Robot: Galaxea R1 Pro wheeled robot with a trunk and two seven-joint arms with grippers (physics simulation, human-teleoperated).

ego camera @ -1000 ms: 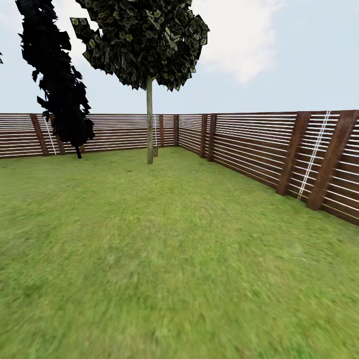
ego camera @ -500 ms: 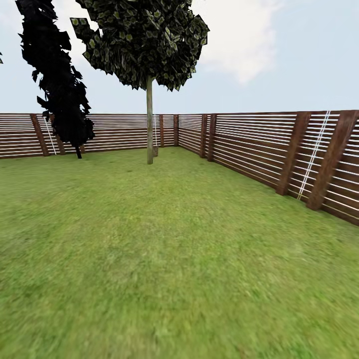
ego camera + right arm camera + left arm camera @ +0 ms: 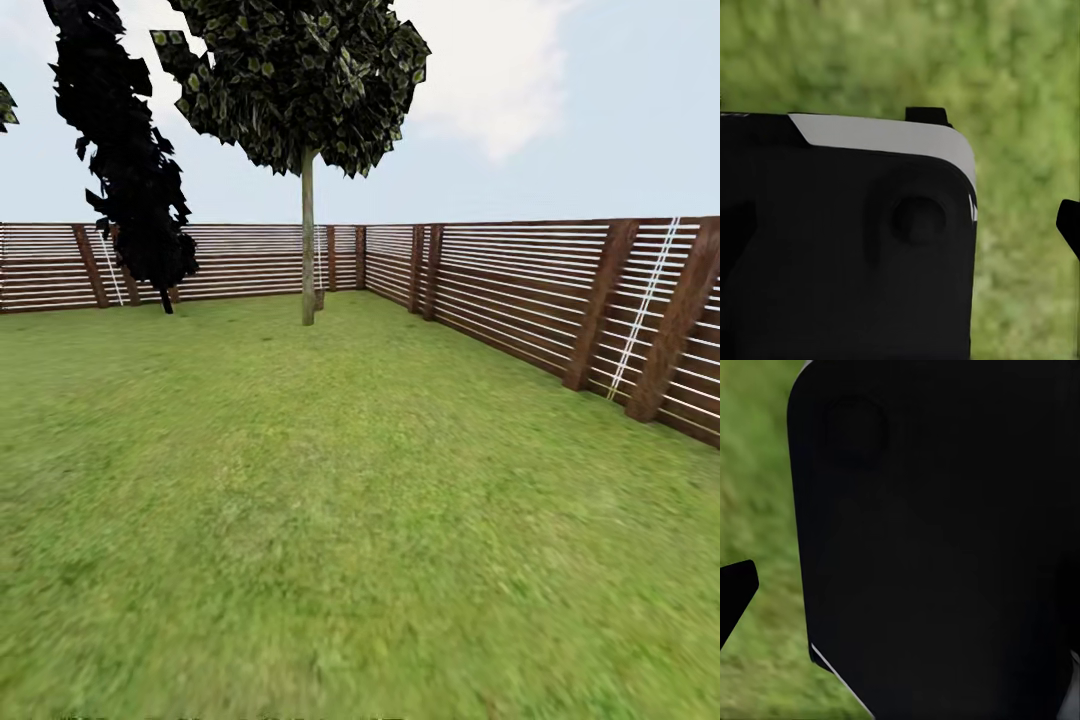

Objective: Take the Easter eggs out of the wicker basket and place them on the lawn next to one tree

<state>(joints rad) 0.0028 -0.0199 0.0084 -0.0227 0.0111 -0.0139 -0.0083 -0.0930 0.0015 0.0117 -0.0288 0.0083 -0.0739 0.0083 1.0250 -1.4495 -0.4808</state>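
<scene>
Both wrist cameras look down past dark robot body at the lawn; grippers' opening unclear.

The head camera stood high and looked level across the lawn toward a corner of the slatted fence, with a thin-trunked tree and a dark tree far off. The left wrist camera sat very close behind a black housing, facing down at grass beyond it. The right wrist camera likewise looked past a black, grey-edged body to blurred grass below. All three views shared only the grass.
</scene>
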